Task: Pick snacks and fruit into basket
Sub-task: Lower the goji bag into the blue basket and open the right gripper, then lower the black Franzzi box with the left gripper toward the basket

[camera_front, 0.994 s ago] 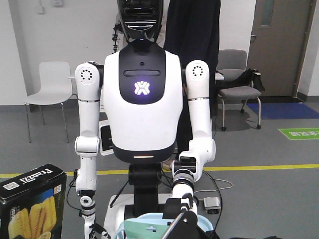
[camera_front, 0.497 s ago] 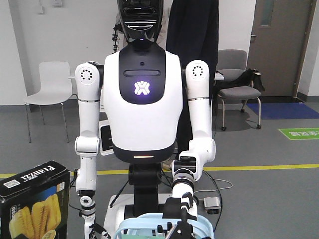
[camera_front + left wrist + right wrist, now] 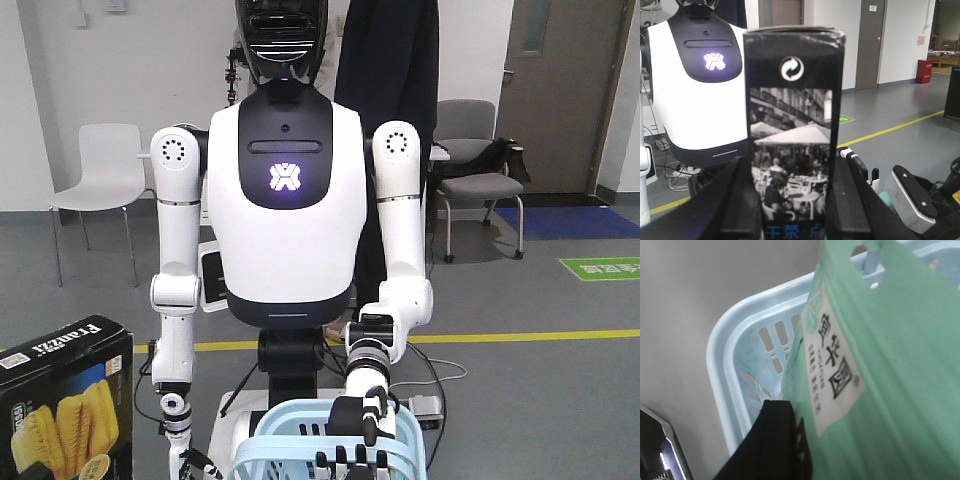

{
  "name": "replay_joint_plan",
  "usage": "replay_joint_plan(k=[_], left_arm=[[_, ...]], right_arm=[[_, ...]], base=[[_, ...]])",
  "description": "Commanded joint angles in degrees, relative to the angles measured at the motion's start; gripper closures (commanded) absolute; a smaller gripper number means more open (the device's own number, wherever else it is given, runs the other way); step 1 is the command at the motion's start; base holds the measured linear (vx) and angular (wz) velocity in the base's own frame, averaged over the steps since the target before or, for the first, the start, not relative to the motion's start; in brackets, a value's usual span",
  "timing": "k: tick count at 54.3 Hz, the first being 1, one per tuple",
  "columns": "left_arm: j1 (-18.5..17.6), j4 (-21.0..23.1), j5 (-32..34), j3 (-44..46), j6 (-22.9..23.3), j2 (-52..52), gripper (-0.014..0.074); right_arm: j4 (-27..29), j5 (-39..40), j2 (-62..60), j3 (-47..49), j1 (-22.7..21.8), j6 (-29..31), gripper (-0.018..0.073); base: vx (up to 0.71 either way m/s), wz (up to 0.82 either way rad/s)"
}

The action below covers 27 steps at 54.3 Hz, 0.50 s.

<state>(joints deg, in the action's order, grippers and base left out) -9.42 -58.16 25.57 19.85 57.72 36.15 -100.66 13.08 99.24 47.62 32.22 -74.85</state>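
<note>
A: How far along with the snacks?
B: Close, yet nothing finished. Pinching the teal pouch (image 3: 880, 365) in the right pincer (image 3: 800, 430), judging by one black finger (image 3: 772, 440) pressed to its side; cannot see the other finger. Hanging at the light blue basket (image 3: 719, 365), over it or already within the rim — cannot tell which. Not released yet.
A: And on the left side?
B: Clamped on the black Franzzi box (image 3: 792, 100) with the left pincer (image 3: 790, 165), one finger at each side. Held upright in the air, apart from the basket, to its left in the front view.
A: So nothing delivered?
B: Probably nothing. Cannot see the basket's bottom, so cannot say what lies there. Remaining, by my judgement: to release the pouch, to bring the box over, then to fetch fruit — none to see in any view.
</note>
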Motion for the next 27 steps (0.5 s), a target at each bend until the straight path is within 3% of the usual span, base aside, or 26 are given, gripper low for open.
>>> replay_joint_plan(k=[1, 14, 27], left_arm=[[-0.41, 2.68, 3.17, 1.64, 0.26, 0.14, 0.0594], [-0.41, 2.68, 3.17, 1.64, 0.26, 0.14, 0.0594], [-0.41, 2.68, 3.12, 1.64, 0.26, 0.14, 0.0594]], right_arm=[[-1.93, -2.14, -2.26, 1.73, -0.03, 2.63, 0.0570], [-1.93, -5.17, -2.26, 1.73, -0.03, 4.92, 0.0570], [-1.93, -2.80, -2.26, 3.66, -0.03, 6.22, 0.0570]], base=[[0.00, 0.00], [0.00, 0.00], [0.00, 0.00]])
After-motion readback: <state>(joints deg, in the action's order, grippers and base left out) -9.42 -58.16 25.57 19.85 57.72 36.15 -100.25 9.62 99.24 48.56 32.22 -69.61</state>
